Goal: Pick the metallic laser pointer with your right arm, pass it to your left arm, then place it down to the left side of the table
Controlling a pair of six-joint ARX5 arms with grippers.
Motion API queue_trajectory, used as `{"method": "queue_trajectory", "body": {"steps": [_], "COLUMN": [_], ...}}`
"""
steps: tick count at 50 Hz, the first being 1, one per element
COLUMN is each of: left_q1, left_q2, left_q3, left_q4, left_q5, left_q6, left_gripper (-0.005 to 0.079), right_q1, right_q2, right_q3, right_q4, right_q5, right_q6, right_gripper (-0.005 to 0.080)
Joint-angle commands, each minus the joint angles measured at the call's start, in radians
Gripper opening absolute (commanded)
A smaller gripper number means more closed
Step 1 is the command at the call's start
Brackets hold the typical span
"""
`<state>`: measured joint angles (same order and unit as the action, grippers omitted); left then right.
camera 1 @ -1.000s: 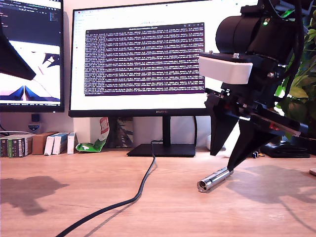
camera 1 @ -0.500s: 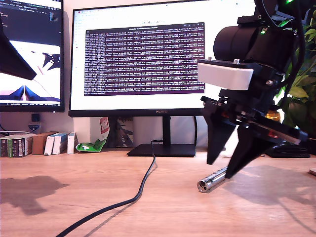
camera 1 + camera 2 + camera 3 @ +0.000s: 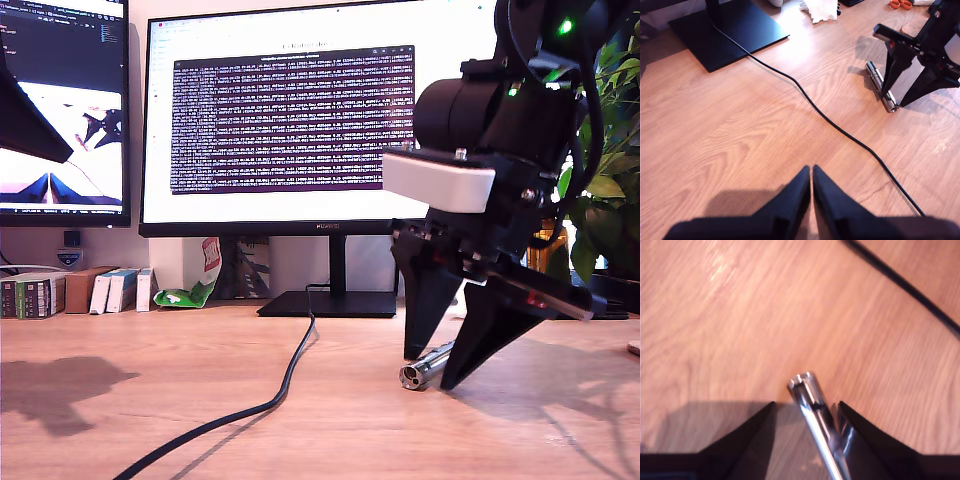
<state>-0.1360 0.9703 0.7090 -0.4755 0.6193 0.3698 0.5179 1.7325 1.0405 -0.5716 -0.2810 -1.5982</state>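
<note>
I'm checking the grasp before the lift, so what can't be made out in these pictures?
- Rear end of the metallic laser pointer: exterior view, hidden behind my second gripper.
- Contact between fingers and pointer: second wrist view, blurred and cut by the frame edge.
- Text on the monitor: exterior view, too small.
- My second gripper: its arm cut off in the first wrist view.

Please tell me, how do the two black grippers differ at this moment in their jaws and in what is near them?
My second gripper has its jaws open, standing on either side of the short shiny silver laser pointer; my first gripper has its pointed jaws together with nothing between. My second gripper is down at the light-brown wooden table by the pointer; my first gripper is far from the pointer, above bare wood. Both have black pointed fingers.
</note>
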Motion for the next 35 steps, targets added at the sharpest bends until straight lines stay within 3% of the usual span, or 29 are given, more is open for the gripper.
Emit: {"method": "queue_trajectory", "body": {"steps": [1, 35], "left_q1": [-0.004, -0.004], "left_q2": [-0.002, -0.002], "left_q3": [0.002, 0.002], "left_q4": [0.001, -0.003], "left_q5": [0.003, 0.003], "left_q6": [-0.004, -0.007], "left_gripper": [-0.0009, -0.0009], "right_q1": [0.005, 0.005], "right_q2": [0.013, 0.056], "right_q3": [0.033, 0.058], "right_q4": [0.001, -0.040], "right_q5": [-0.009, -0.025], "right_q6": [-0.003, -0.003], "right_gripper": [0.0253, 0.0219]}}
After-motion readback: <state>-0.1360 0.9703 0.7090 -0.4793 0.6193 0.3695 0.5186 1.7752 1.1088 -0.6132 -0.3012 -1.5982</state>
